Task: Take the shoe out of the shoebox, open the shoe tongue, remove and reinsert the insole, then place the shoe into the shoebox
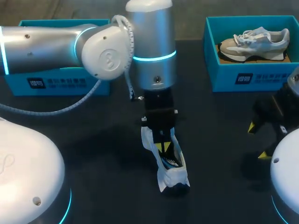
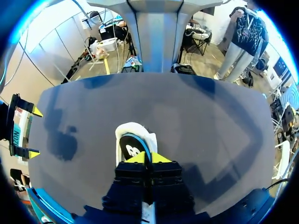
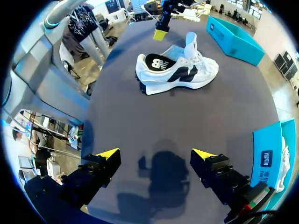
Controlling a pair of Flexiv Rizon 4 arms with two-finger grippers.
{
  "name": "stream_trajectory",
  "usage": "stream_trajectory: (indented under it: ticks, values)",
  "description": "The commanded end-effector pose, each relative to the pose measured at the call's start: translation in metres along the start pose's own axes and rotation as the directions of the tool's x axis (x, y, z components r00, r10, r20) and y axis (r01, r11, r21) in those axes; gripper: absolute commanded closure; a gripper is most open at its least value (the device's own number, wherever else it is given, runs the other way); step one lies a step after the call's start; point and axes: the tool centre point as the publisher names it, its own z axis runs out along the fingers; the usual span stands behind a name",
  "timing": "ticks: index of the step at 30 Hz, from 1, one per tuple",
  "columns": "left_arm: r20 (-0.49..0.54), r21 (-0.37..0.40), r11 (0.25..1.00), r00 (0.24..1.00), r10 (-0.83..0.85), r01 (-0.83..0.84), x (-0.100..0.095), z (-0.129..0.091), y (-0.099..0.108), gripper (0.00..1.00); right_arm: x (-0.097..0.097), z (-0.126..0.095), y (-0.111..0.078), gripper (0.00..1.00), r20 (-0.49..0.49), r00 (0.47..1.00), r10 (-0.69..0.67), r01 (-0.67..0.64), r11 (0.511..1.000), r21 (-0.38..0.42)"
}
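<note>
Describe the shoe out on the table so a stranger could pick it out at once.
On the dark table, look to the middle, right under the left gripper. The shoe there is white with black side panels and stands on bare tabletop, unlike the grey-and-white shoe sitting inside the blue box at the far right.
</note>
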Motion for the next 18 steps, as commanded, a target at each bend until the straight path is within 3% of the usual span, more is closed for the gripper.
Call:
stream_trajectory:
  ticks: [1,2,14,18]
  values:
    - [-0.049,0.001,1.0,0.999,0.007,-0.007,-0.0056,-0.0011,0.0023,1.0,0.0021,-0.0001,-0.0004,0.0,0.004,1.0,0.0,0.0,1.0,0.001]
    - [-0.071,-0.025,1.0,0.997,0.009,-0.01,-0.0036,-0.002,0.0025,1.0,0.0021,-0.0001,-0.0004,0.0,0.004,1.0,0.0,0.0,1.0,0.001]
    - [-0.071,-0.025,1.0,0.997,0.009,-0.01,-0.0036,-0.002,0.0025,1.0,0.0021,-0.0001,-0.0004,0.0,0.004,1.0,0.0,0.0,1.0,0.001]
    - [-0.049,0.026,1.0,0.999,-0.01,0.011,-0.0029,0.0045,-0.0011,1.0,0.0021,-0.0001,-0.0004,0.0,0.004,1.0,0.0,0.0,1.0,0.001]
